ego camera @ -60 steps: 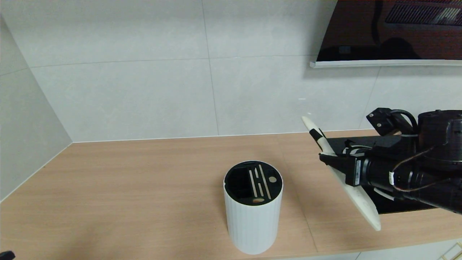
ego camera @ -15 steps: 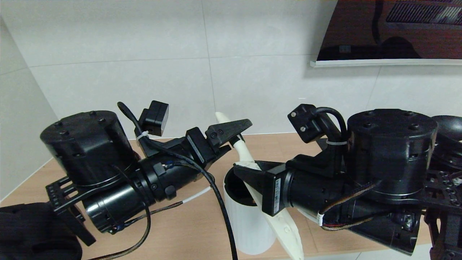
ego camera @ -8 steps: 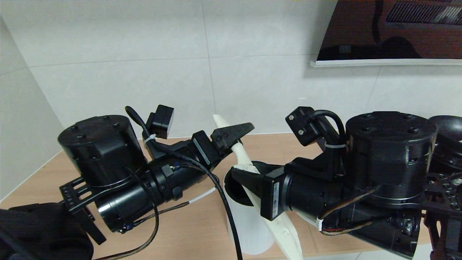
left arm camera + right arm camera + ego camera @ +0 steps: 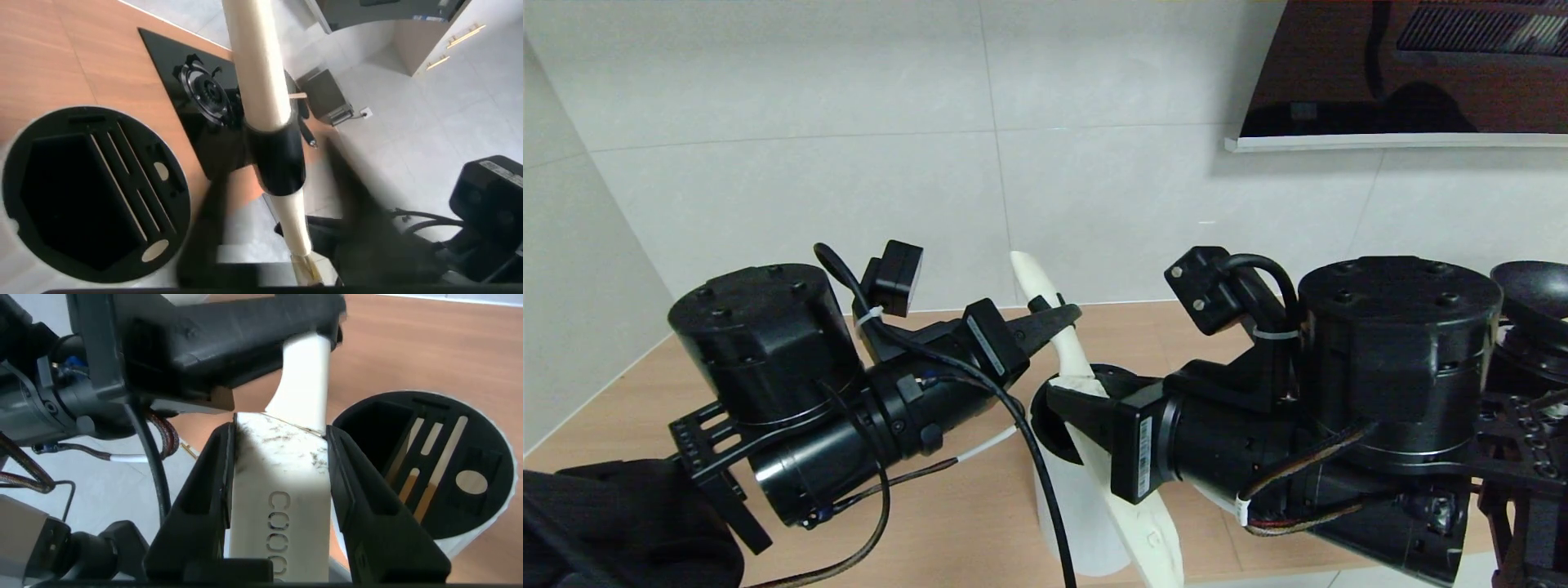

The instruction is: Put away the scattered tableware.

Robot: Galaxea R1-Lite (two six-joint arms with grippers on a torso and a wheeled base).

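The step in hand looks like a handover in the air, ahead of stowing. The long white utensil point(image 4: 1072, 371), apparently a knife with a black band on its handle, is held off the wooden counter point(image 4: 980, 523). It slants, with the handle end up toward the tiled wall and the broad end down in front of the white holder point(image 4: 1086, 523). The right gripper point(image 4: 1078, 400) is clamped across the broad part just below the handle; in the right wrist view its two fingers point(image 4: 216, 482) press on either side of that flat white part point(image 4: 282, 498). The left gripper point(image 4: 1054, 317) sits at the handle by the black band point(image 4: 274, 155), and whether it has clamped down I cannot tell. The holder stands upright on the counter right under the two grippers, its black top point(image 4: 94, 204) showing one large opening, several narrow slots and a small round hole, none of them yet filled by this utensil. A black cooktop point(image 4: 204, 82) lies on the counter beyond it. Nothing is put away so far, so the task seems to be at an early stage. Next, I judge, one gripper must take sure hold before the other lets go. The utensil must then be turned upright with the broad end down, lined up over a fitting slot point(image 4: 433, 449) and lowered straight in; a skewed entry could catch the rim or tip the holder.
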